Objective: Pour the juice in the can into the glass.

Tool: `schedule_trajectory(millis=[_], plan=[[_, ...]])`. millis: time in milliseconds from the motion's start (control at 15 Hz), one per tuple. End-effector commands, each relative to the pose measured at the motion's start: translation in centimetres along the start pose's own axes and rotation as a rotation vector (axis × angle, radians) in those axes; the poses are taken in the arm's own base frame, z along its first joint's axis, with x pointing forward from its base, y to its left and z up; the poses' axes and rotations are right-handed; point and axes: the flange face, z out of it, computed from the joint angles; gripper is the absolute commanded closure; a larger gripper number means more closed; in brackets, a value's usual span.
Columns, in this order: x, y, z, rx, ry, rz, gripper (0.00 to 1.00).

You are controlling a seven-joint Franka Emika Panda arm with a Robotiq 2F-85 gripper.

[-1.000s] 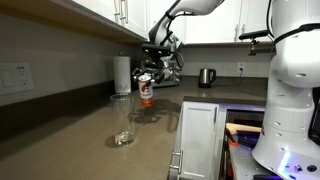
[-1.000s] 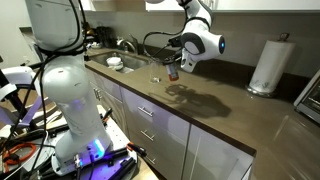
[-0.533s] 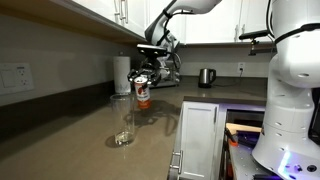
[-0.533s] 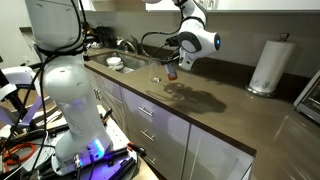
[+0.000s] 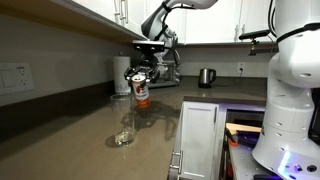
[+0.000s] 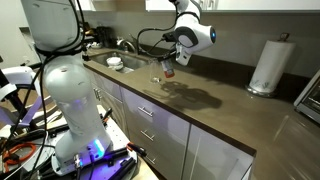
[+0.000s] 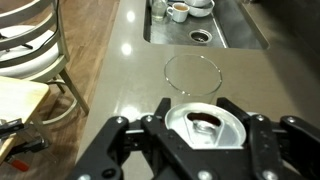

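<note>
The red-orange can [image 5: 141, 93] hangs upright above the counter with my gripper [image 5: 140, 76] shut on its sides. In the wrist view I look at a slant onto the can's silvery top [image 7: 205, 125], where dark juice [image 7: 203, 118] shows in the opening. Black fingers [image 7: 150, 137] press on either side of it. The clear glass [image 5: 124, 128] stands on the counter, nearer the camera than the can and apart from it. In the wrist view the glass's round rim [image 7: 193, 76] lies just beyond the can. In an exterior view the can [image 6: 170, 71] hangs under the gripper [image 6: 172, 63].
A white paper-towel roll [image 5: 121, 75] stands behind the can by the wall, and a steel kettle [image 5: 206, 77] further along. A sink [image 7: 205, 30] holding cups [image 7: 180, 10] lies beyond the glass. A chair [image 7: 30, 45] is at the left.
The arm has carried the can a little leftward in both exterior views. The grip on the can is unchanged and the glass has not moved.
</note>
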Motion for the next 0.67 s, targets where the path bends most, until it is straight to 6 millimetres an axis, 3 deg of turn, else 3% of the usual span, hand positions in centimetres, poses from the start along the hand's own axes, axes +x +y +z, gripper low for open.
schedule_trajectory(millis=[0, 600], plan=[[-3.1, 0.3, 0.1, -0.02, 0.029, -0.001, 0.73], [-6.9, -0.3, 1.7, -0.045, 0.063, 0.002, 0.73]])
